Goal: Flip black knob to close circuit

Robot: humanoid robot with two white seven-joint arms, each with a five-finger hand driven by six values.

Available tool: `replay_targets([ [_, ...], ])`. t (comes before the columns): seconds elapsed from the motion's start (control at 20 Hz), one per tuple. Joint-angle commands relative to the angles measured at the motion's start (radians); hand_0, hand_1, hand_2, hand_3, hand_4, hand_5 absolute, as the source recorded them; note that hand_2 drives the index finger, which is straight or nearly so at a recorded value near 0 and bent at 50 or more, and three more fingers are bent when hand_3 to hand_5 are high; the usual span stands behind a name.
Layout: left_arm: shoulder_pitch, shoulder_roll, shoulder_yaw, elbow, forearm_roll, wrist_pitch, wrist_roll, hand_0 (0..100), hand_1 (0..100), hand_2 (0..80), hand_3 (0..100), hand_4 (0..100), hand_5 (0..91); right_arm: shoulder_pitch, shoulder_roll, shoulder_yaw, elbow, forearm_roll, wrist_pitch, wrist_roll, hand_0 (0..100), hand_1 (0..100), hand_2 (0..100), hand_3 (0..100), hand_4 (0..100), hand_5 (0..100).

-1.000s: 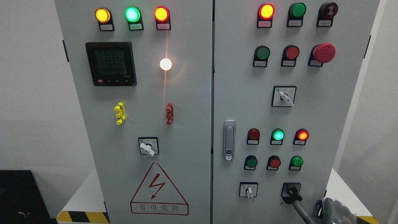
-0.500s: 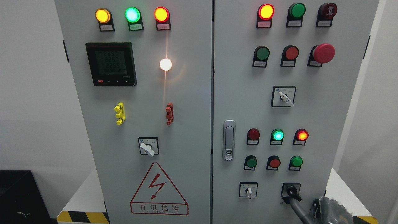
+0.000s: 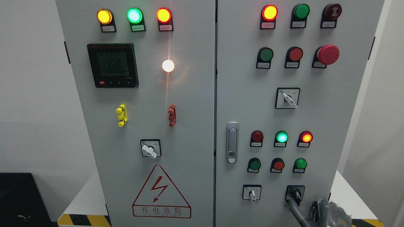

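Right robot hand [image 3: 328, 212] working the black knob [image 3: 295, 194] at the cabinet's [image 3: 189, 132] lower right corner.
One gray finger [image 3: 295, 209] reaches up to the knob's lever to push it round; whether the remaining fingers are curled cannot be told. Compared with a second earlier, the lever points more steeply downward and the hand sits slightly leftward.

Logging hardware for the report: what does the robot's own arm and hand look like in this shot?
Only the right hand shows, at the bottom right corner: dark grey, with a glossy, crinkled, translucent-looking cover over its bulk. One slim grey finger sticks out, smooth and tube-like. No markings are readable, and no left arm is in frame.
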Motion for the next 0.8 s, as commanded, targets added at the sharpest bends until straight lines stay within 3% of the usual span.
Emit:
replay_targets([
  [0.0, 0.021, 0.0, 0.0, -0.023, 0.0, -0.001, 0.0, 12, 56, 0.0, 0, 0, 0.0, 0.042, 0.0, 0.068, -0.059, -0.001, -0.001, 0.003, 0, 1, 83, 99, 90, 97],
  [0.2, 0.021, 0.001, 0.0, -0.023, 0.0, -0.001, 0.0, 12, 56, 0.0, 0, 0, 0.0, 0.063, 0.002, 0.07, -0.107, -0.011, -0.002, 0.006, 0, 1, 83, 100, 90, 97],
  [0.55, 0.021, 0.0, 0.0, -0.023, 0.0, -0.001, 0.0, 12, 56, 0.0, 0, 0, 0.0, 0.189, 0.025, 0.078, -0.279, -0.132, 0.021, 0.003, 0, 2, 80, 99, 88, 94],
  [0.75, 0.021, 0.0, 0.0, -0.023, 0.0, -0.001, 0.0, 12, 56, 0.0, 0, 0, 0.0, 0.256, 0.027, 0.079, -0.341, -0.298, 0.022, -0.093, 0, 2, 75, 97, 87, 91],
])
